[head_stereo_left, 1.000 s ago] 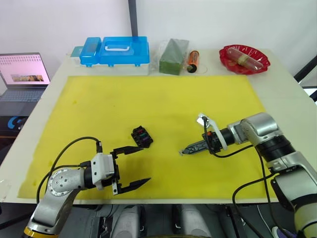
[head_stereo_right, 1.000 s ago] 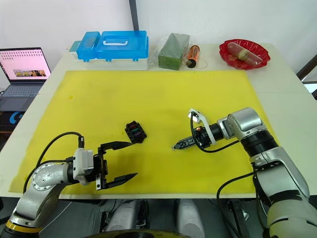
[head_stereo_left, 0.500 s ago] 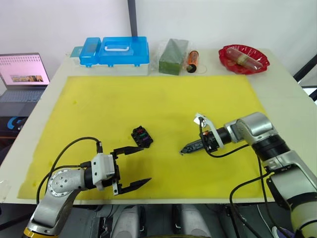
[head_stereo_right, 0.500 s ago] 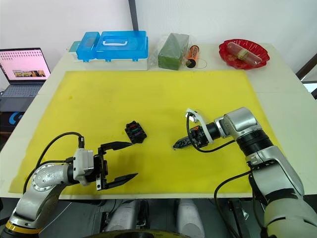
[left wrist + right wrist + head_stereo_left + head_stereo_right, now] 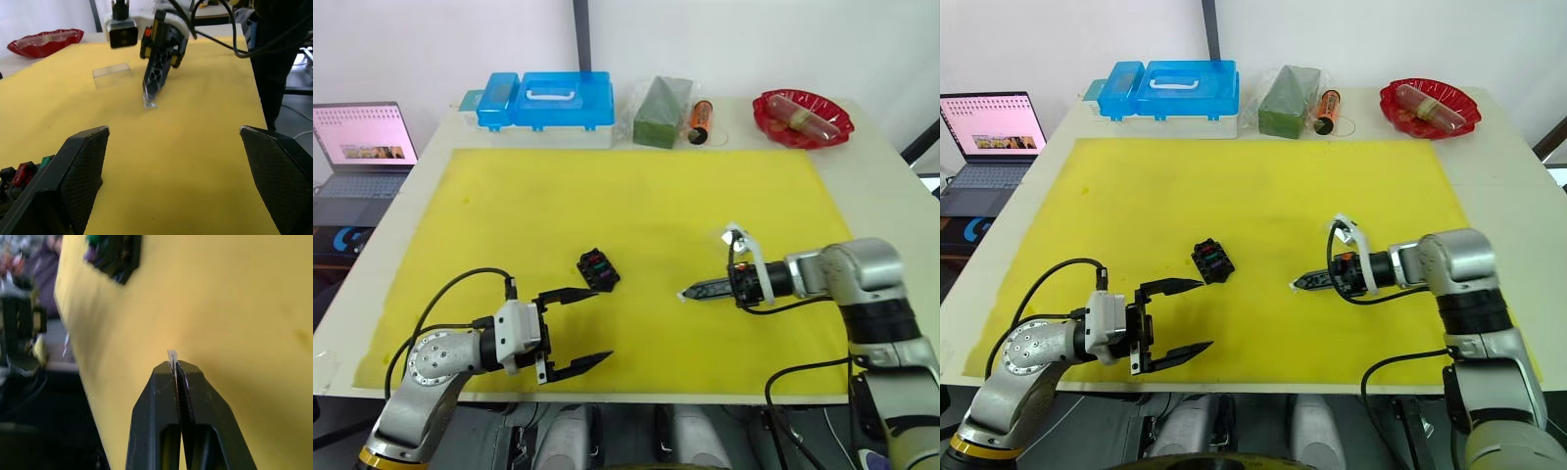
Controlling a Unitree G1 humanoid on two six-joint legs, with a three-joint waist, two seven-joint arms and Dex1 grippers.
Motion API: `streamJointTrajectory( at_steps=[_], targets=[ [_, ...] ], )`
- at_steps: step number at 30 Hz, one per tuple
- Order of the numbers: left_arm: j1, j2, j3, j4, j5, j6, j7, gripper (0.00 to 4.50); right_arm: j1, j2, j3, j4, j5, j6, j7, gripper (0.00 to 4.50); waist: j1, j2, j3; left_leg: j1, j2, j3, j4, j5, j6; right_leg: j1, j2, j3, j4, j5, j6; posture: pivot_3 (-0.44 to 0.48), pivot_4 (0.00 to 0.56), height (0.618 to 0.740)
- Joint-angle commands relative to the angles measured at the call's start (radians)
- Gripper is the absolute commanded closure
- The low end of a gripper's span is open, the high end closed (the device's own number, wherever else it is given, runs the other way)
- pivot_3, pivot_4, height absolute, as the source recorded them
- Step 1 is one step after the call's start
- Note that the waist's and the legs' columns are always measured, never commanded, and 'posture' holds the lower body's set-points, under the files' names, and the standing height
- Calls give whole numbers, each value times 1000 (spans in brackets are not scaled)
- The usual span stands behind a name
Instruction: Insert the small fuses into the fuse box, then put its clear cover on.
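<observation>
Left eye view: I see the blue case (image 5: pixel 545 100), green block (image 5: pixel 659 99), orange cylinder (image 5: pixel 698 118) and red dish (image 5: pixel 802 117) lining the far edge of the surface (image 5: pixel 881 181). The fuse box (image 5: pixel 596 270) sits mid yellow mat (image 5: pixel 607 196), bare mat around it. Right end effector (image 5: pixel 684 294) is clamped on a pale fuse (image 5: pixel 171 354); left end effector (image 5: pixel 595 326) stands apart. The clear cover (image 5: pixel 112 76) lies beyond the right end effector.

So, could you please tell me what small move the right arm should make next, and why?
Probably carry the right pincer toward the fuse box. Its fingers are shut on a pale fuse, while the box lies apart to its left on the yellow mat, with coloured fuses already seated. The left pincer hovers open nearby.
</observation>
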Motion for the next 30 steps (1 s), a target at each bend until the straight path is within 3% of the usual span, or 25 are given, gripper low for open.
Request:
streamJointTrajectory(
  at_steps=[1,4,6,8,10,14,20,30],
  targets=[
    [12,13,26,-45,-27,3,-2,0,204,117,-322,-284,220,41,-346,4479,3,-1,0,0,0,0,-1,0,0,0,0,-1,0,0,0,0,150,740],
    [3,8,19,-54,-29,20,8,0,386,381,-500,-537,410,41,-737,4479,-2,1,0,0,1,-1,-3,0,0,0,0,-3,0,0,0,0,150,740],
    [-1,4,13,-63,-33,31,12,0,412,551,-544,-613,500,41,-955,4479,-14,3,0,0,2,0,-2,1,0,0,1,-3,1,0,1,0,150,740],
    [0,3,13,-68,-34,36,11,0,408,641,-570,-634,591,41,-1124,4479,-22,3,0,2,3,1,-2,1,-1,0,1,-4,3,0,1,0,150,740],
    [-8,3,11,-68,-37,43,5,0,434,647,-530,-593,780,-62,-1360,4479,-25,3,0,2,4,1,-1,1,-1,1,1,-6,3,0,0,0,150,740],
    [-32,8,14,-59,-42,52,-5,0,530,444,-290,-534,1247,-425,-1768,4479,-21,3,1,1,2,2,0,1,0,2,1,-6,1,0,0,0,150,740],
    [-32,8,16,-65,-41,57,-3,0,600,318,-66,-610,1325,-715,-1867,4479,-25,0,0,2,2,3,1,1,1,5,4,-6,1,-1,7,0,150,740],
    [-26,1,14,-59,-34,47,0,0,631,175,75,-642,1325,-867,-1822,4479,1,-1,0,3,5,2,4,1,1,5,9,-4,1,-2,5,0,150,740]
  ],
)
